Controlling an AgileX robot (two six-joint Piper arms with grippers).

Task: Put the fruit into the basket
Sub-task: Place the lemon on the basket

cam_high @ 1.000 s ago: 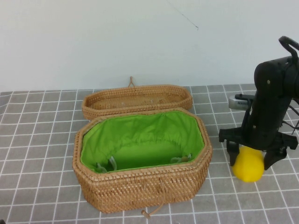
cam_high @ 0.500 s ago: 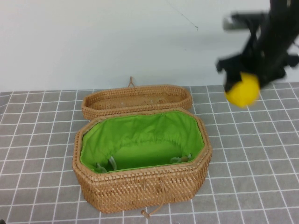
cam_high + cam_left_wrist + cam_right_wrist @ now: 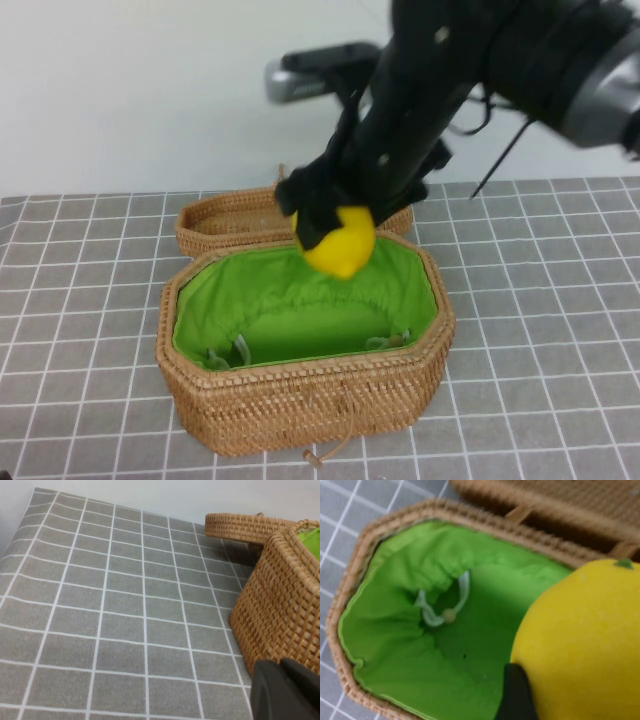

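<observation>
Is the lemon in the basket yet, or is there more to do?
Not yet. The pick-up is done: the right end effector holds the lemon in the air over the back of the basket. Left to do: lower it and let go. The left end effector waits beside the basket.

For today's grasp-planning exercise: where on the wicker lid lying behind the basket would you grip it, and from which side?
Grip the lid by its upturned rim on its left half, coming down from above: it lies open side up, shallow and wide. The right gripper, above the basket and holding the fruit, covers the other half. The left gripper sits low beside the basket.
</observation>
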